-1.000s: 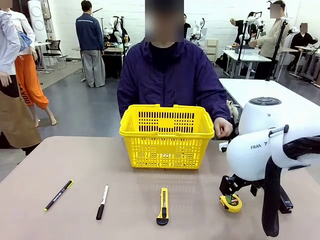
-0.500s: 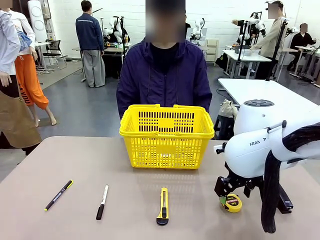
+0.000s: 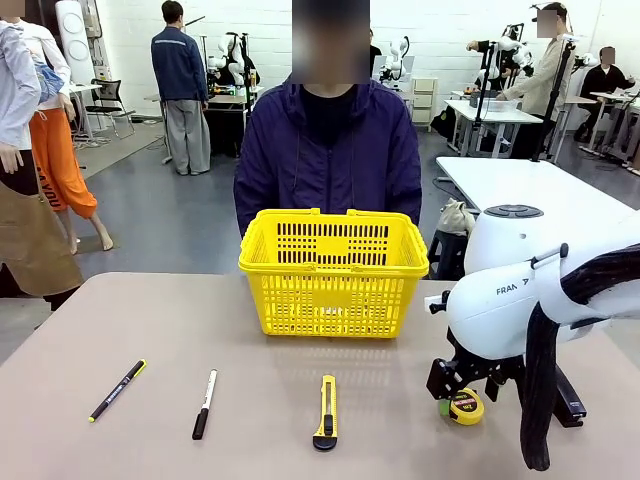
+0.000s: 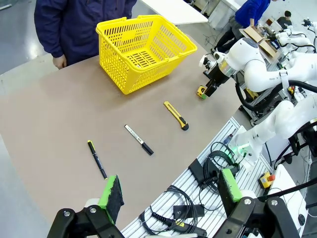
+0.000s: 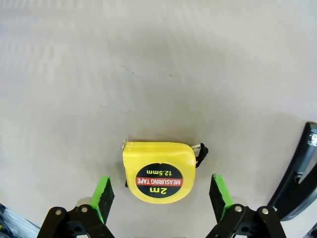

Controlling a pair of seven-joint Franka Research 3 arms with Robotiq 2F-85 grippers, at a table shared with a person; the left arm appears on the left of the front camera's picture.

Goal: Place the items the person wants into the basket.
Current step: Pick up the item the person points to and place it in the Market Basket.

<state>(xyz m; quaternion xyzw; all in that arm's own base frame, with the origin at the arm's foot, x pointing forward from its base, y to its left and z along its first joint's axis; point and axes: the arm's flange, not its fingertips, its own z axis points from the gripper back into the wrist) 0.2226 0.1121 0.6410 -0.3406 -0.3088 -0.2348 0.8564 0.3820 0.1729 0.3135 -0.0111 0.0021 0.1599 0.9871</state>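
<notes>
The basket is showing bright yellow, slotted throughout. The tape measure is presenting yellow with a black round label banded red. The pen is showing black, yellow-ended; the marker white, black-capped; the bench is reading plain tan.

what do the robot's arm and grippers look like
The right arm is glossy white with rounded joint shells, grey "FRA" lettering and a thick black cable hanging off it. The left gripper and right gripper are black, each with two fingers faced in bright green pads.
</notes>
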